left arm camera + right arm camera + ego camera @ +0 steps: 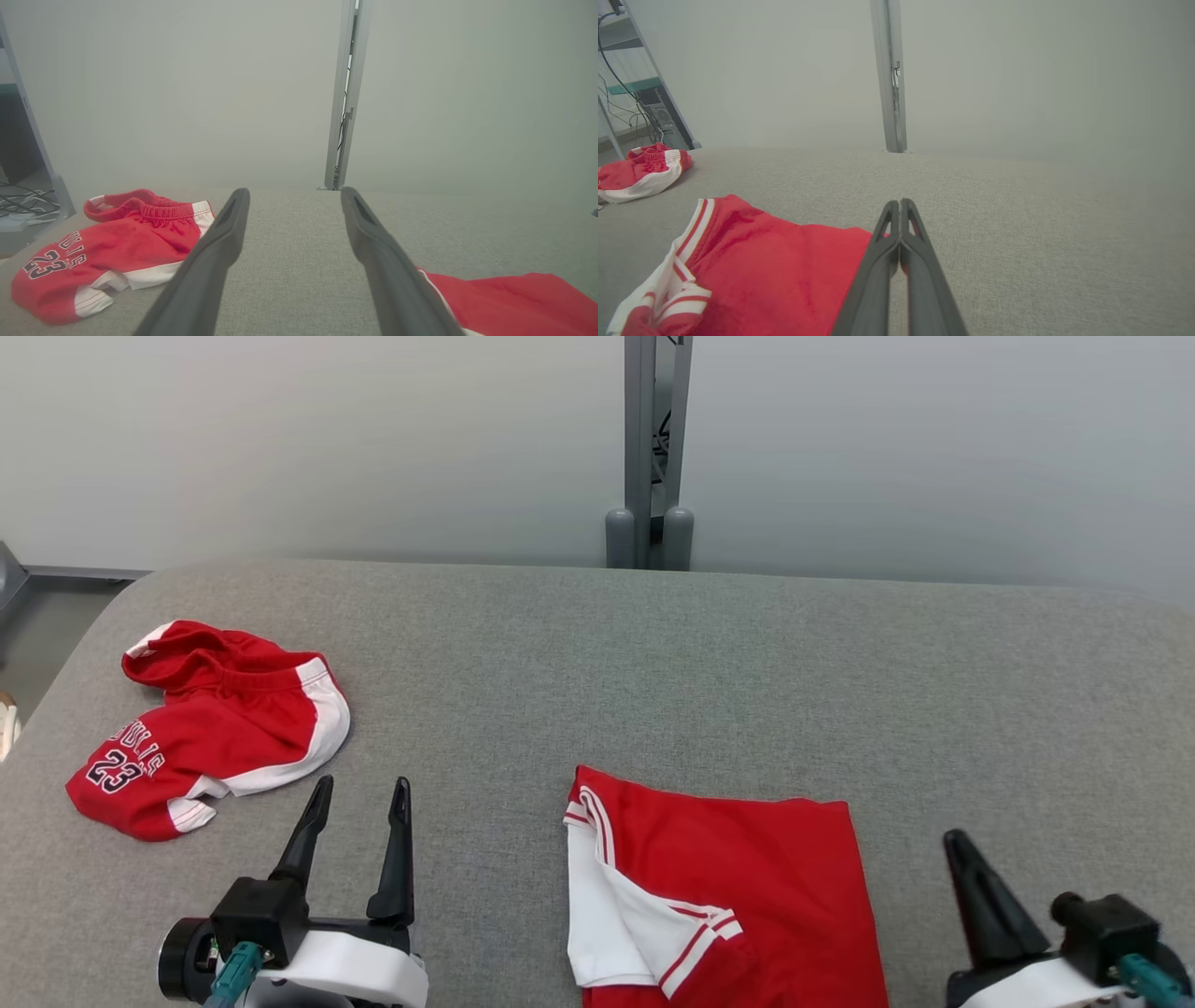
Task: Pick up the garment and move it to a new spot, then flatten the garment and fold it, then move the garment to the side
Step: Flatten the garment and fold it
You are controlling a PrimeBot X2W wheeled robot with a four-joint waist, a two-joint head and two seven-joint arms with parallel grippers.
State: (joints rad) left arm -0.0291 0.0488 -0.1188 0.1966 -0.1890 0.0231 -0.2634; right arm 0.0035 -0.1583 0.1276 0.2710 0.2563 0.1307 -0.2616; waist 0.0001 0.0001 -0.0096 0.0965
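– Word on the garment (728,887), please: where did it lie?
– It lay folded at the near edge of the worktop (653,663), a little right of the middle. It was a red piece with a white, red-striped panel turned up on its left side. Its near end ran off the bottom of the head view.
– And the left gripper (363,784)?
– It stood by the near edge, left of the garment and apart from it. Its two dark fingers were spread wide with bare grey cloth between them, and it held nothing.
– The right gripper (900,205)?
– Its fingers were pressed together, tips meeting, with nothing pinched between them. In the head view it sat by the near edge, right of the garment's right side and not touching it. In its own wrist view the tips lined up with the garment's far right corner. Whether they were over the fabric or beside it, I could not tell from there.
– Anything else on the worktop?
– Red shorts (215,728) with white side trim and the number 23 lay crumpled near the left edge, well apart from the garment. A grey metal post (649,448) rose beyond the middle of the far edge, against a pale wall (280,448).
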